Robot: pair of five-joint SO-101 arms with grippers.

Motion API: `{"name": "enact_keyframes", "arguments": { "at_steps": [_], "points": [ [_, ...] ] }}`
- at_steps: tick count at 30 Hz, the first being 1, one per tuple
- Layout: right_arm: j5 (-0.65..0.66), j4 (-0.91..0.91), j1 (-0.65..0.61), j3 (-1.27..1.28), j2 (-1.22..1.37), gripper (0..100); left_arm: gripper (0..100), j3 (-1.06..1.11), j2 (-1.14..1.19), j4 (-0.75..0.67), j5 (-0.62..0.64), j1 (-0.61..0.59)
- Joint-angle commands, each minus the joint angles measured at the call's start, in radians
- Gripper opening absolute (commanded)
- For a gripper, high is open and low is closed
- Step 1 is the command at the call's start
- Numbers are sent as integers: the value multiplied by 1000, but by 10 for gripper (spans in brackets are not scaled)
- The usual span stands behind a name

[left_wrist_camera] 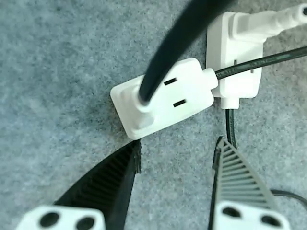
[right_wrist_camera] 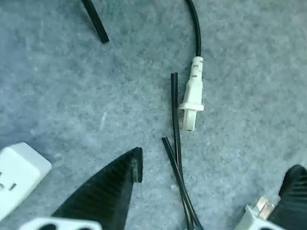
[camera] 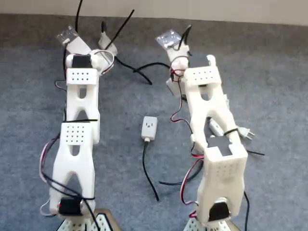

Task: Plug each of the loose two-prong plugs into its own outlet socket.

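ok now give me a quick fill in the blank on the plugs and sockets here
1. The left hand is ___ and holds nothing.
2. The white socket just ahead of it shows ___ slots.
3. The white plug in the right wrist view sits on a ___ cord.
Missing words: open; two; black.

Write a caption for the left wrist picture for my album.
Open left gripper poised above a white two-slot outlet socket on grey carpet.
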Motion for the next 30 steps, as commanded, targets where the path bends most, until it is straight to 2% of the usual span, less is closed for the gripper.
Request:
{"name": "enact_keyframes", "arguments": {
  "at_steps": [1, 7, 10, 13, 18, 30],
  "points": [
    [46, -53, 12, 21, -28, 428, 252, -33, -12, -15, 2, -15],
    [58, 5, 12, 21, -28, 428, 252, -33, -12, -35, 2, -13],
    [146, 62, 27, 18, -28, 428, 252, -33, -12, -38, 2, -12],
    [166, 99, 50, 8, -31, 428, 252, -33, -12, -38, 2, -10],
    [166, 96, 102, -42, -48, 428, 252, -33, -12, -38, 2, -10],
    [169, 8, 107, -45, -50, 428, 252, -33, -10, -38, 2, -12]
  ]
}}
